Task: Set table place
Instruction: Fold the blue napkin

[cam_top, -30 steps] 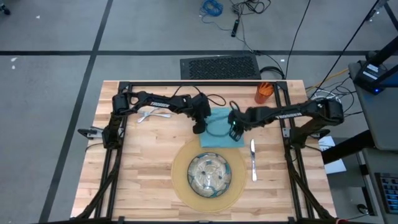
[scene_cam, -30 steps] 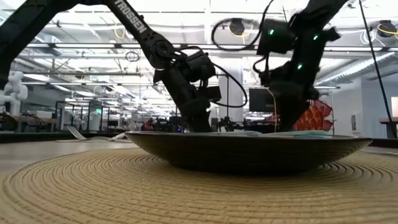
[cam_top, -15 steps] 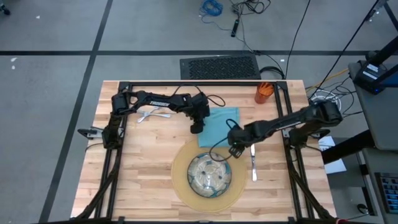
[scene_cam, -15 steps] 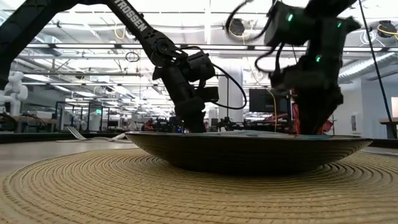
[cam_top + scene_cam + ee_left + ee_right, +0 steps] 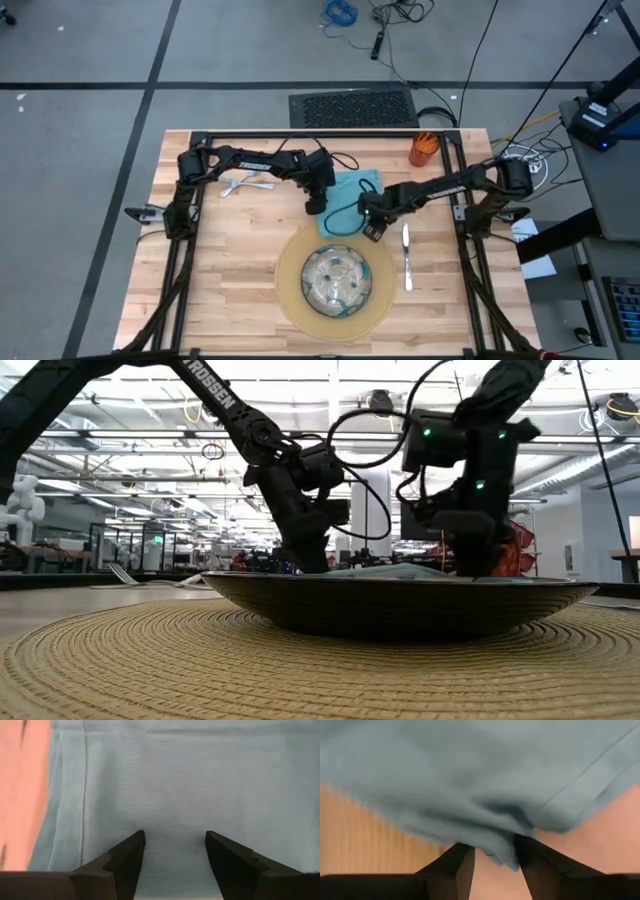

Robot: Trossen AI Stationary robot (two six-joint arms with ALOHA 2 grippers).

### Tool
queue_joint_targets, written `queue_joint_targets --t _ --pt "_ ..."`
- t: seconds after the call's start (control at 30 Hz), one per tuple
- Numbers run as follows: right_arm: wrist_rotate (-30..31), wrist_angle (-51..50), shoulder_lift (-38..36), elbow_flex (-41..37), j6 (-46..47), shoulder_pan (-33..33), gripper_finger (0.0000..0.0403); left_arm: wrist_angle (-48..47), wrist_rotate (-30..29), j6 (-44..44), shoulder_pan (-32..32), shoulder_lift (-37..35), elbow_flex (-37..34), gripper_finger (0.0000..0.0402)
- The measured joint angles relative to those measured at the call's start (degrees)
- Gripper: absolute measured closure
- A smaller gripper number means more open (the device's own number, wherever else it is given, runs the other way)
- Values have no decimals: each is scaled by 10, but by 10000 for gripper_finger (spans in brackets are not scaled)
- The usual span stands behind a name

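Observation:
The teal napkin (image 5: 352,188) lies on the table (image 5: 230,270) beyond the round tan mat (image 5: 290,290), which carries the glass bowl (image 5: 337,277). My left gripper (image 5: 316,205) is open, slanting down over the napkin's left part (image 5: 175,795), beside its hem. My right gripper (image 5: 368,224) points down at the napkin's near right part and is part open around a bunch of cloth (image 5: 495,851). A knife (image 5: 406,255) lies to the right of the mat. Fork and spoon (image 5: 245,183) lie at the far left, and an orange cup (image 5: 424,148) stands at the far right. My left gripper has its spread fingertips (image 5: 131,845) right at the napkin's flat surface; I cannot tell whether they touch it. My right gripper has a bunched fold of the napkin (image 5: 501,854) between its two part-open fingers from above, pointing down. The cloth beyond the fingers rises in soft, slack folds, and the rest lies on the table.
Black frame rails (image 5: 320,134) run along the table's far edge and down both sides. Bare wood shows at the near left (image 5: 215,300). In the low view the bowl's rim (image 5: 400,582) hides the tabletop under both grippers.
My right gripper swung toward the mat, then came back toward the napkin and sank onto its near right part. That part of the napkin is now bunched up at the fingers, while the left part has stayed flat under my left gripper.

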Motion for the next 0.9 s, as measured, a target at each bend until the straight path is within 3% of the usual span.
queue_joint_targets --t 0.2,0.67,0.9 --pt "44 15 1 5 -29 -59 266 12 1 -43 -18 0 -1 203" --pt "57 78 2 3 -126 -181 266 23 7 -60 -43 -5 -33 203" --pt "52 109 2 3 -153 -225 266 107 2 -123 -38 -66 -120 210"
